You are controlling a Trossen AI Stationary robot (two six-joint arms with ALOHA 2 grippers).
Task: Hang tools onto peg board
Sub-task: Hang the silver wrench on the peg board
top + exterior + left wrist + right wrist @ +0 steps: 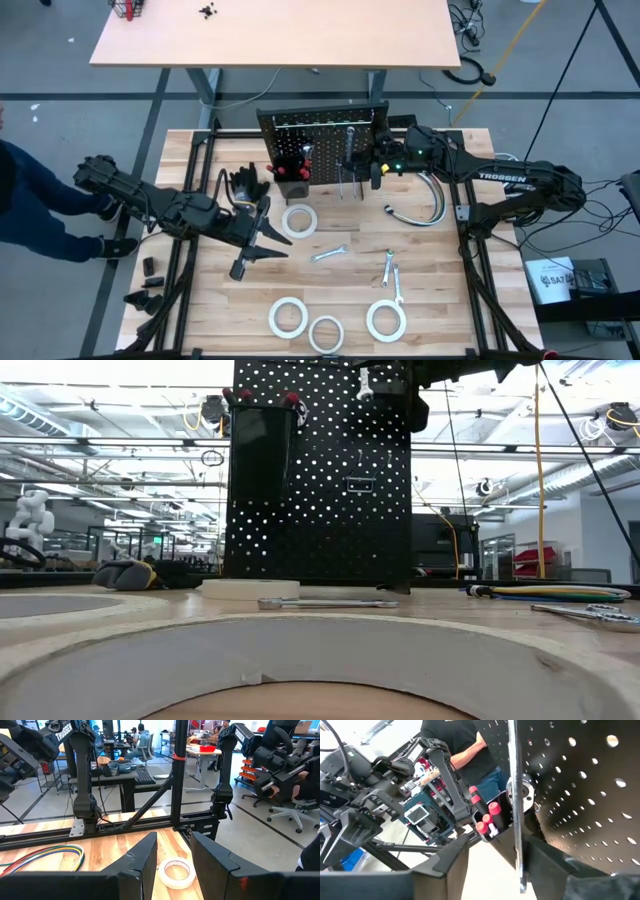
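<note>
From above, the right gripper (377,168) sits hard against the right half of the upright peg board (322,128), open around a silver ratchet (349,160) that hangs down the panel's face. The left gripper (262,240) is raised well over the table (200,310), beside a white tape roll (298,221), fingers spread and empty. An open-end wrench (329,254) lies mid-table, two more wrenches (391,275) lie to its right, and three tape rolls (326,328) sit along the near edge. Screwdrivers (290,157) stand in the board's small bin.

At table height, the peg board (320,490) stands behind a tape roll (250,589) and a wrench (327,603); the right arm reaches its top corner.

The left wrist view shows its own fingers (145,857) parted around nothing, a tape roll (176,873) just beyond them.

The right wrist view shows the ratchet (516,795) running between the fingers (451,860), its head by the perforated panel; the jaws are parted around the handle.

The risk, as I judge it: whether the head is seated on a hook is hidden, so backing away now could drop the ratchet to the table. Pushing further could tip the free-standing board.
</note>
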